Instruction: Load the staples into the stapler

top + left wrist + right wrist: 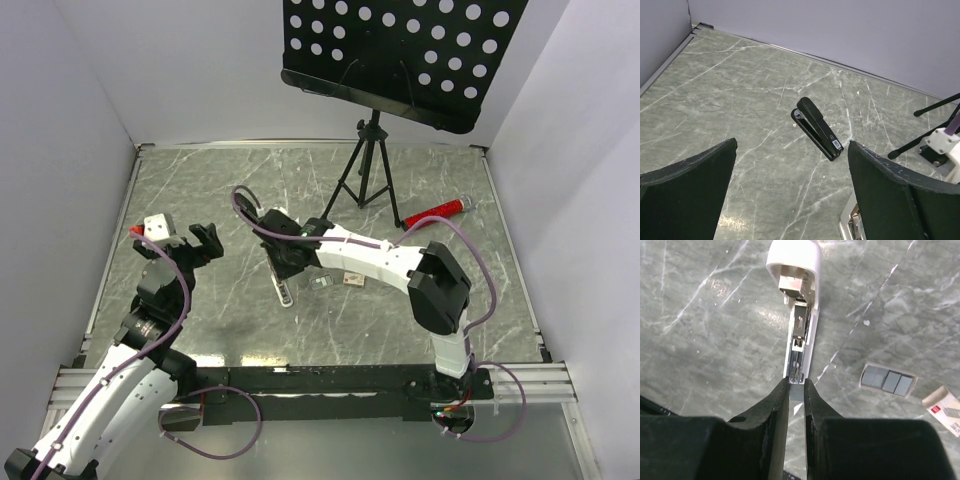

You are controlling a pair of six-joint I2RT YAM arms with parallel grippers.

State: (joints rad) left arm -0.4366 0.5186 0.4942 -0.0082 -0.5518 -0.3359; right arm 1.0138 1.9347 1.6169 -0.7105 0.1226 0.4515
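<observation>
Right gripper [796,382] clenched across sides of tiny silvery-grey metal staple strip [796,393]; likely light, stiff, slippery, easily snapped. Open white plastic stapler [799,315] just beyond. Left gripper [792,200] released.

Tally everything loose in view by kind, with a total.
staplers: 2, white stapler, black stapler
staples: 1 strip
tray of grey blocks: 1
box: 1
red cylinder: 1
stand: 1
total: 7
</observation>
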